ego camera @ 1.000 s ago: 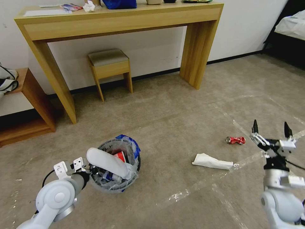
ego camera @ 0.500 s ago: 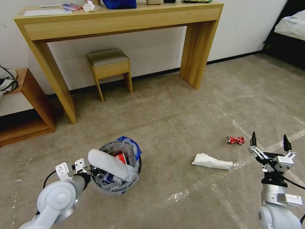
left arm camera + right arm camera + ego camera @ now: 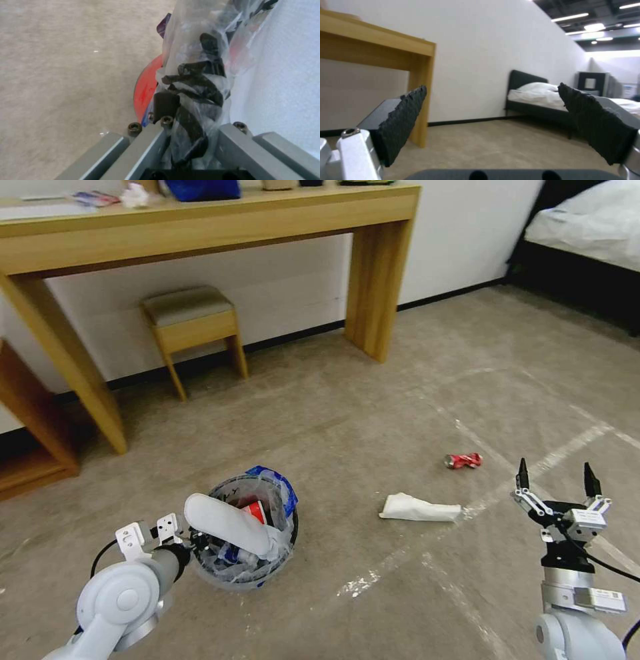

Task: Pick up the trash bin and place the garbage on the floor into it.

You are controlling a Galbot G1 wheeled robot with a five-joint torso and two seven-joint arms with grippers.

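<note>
The trash bin (image 3: 230, 573), a small red pail lined with a clear printed bag, hangs low at the left over the floor (image 3: 373, 407). My left gripper (image 3: 190, 543) is shut on its near rim. In the left wrist view its fingers (image 3: 165, 103) clamp the crumpled bag (image 3: 196, 82) against the red wall (image 3: 146, 87). A white slipper (image 3: 227, 523) sticks out of the bin above other litter. On the carpet lie garbage pieces: a red can (image 3: 463, 461) and a flat white piece (image 3: 420, 508). My right gripper (image 3: 553, 477) stands open, empty, right of them; its pads (image 3: 403, 120) frame the room.
A wooden console table (image 3: 200, 220) and a small stool (image 3: 190, 323) stand against the far wall. A low wooden shelf (image 3: 27, 447) is at the left, a bed (image 3: 587, 233) at the far right. Pale tape lines (image 3: 533, 473) cross the carpet.
The whole view has shifted left, so the camera has turned right. My right gripper has come lower, still open. The left gripper keeps its hold on the bin.
</note>
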